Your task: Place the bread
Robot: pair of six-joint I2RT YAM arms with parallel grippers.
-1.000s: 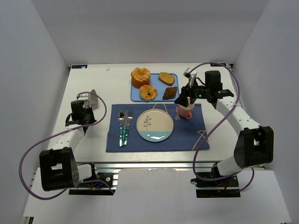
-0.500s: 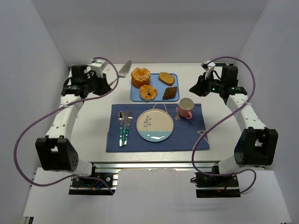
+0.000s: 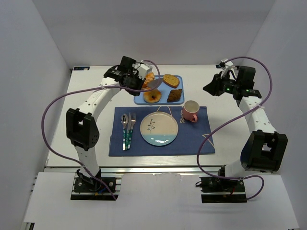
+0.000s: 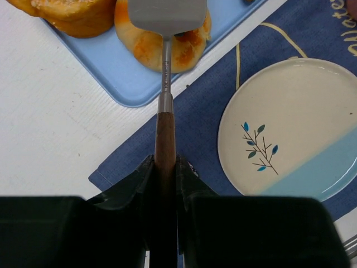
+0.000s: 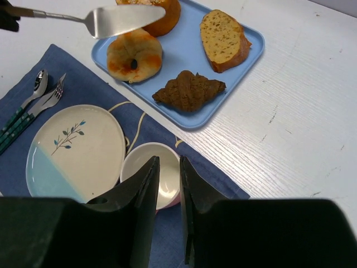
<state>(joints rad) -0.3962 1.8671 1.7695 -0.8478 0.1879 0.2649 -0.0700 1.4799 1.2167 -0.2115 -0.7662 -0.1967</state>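
The bread [image 3: 171, 80] [image 5: 223, 39], a tan oval slice with a browner crust, lies at the back right of the blue tray [image 3: 161, 90] [image 5: 184, 47]. My left gripper [image 3: 139, 81] [image 4: 165, 162] is shut on the wooden handle of a spatula [image 4: 167, 14] [image 5: 125, 19]. Its metal blade [image 3: 154, 85] hovers over the glazed donut [image 3: 152, 95] [image 4: 139, 42], left of the bread. My right gripper [image 3: 207, 89] [image 5: 169, 162] is shut and empty, raised right of the tray. The white plate [image 3: 159, 128] [image 4: 290, 128] [image 5: 75, 151] lies bare on the placemat.
An orange pastry [image 3: 144, 78] and a dark croissant [image 3: 175, 95] [image 5: 188, 90] share the tray. A pink cup [image 3: 191, 111] [image 5: 136, 167] stands right of the plate. Spoon and fork [image 3: 127, 127] lie left of it on the blue placemat [image 3: 192, 139].
My left arm has swung from the table's left side to over the tray, carrying the spatula. My right gripper let go of the cup, shut, and pulled back to the right.
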